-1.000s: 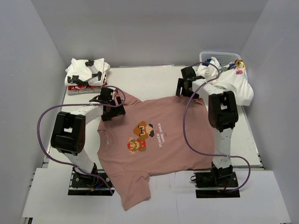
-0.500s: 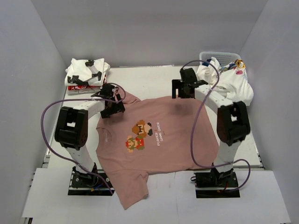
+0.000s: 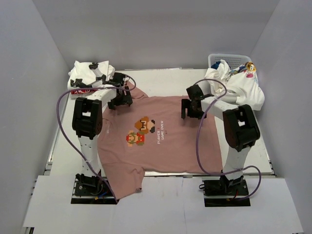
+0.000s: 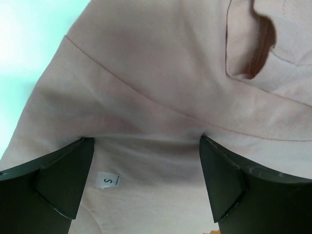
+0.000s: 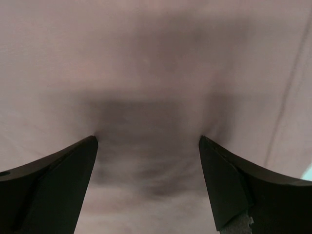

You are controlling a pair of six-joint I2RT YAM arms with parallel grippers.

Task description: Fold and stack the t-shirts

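Top external: pink t-shirt (image 3: pixel 171 152) beneath left gripper (image 3: pixel 120 100), right gripper (image 3: pixel 187 110).

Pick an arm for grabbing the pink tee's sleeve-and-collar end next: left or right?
Left, probably. The left gripper hangs open over the shoulder seam of the pink tee, with the size label in its wrist view. The right gripper is open over plain fabric at the opposite side.

A robotics lab cell: plain grey walls (image 3: pixel 146 29) box in a white counter (image 3: pixel 163 82), with a cabled left arm (image 3: pixel 87 119) and right arm (image 3: pixel 241 127) bolted on.
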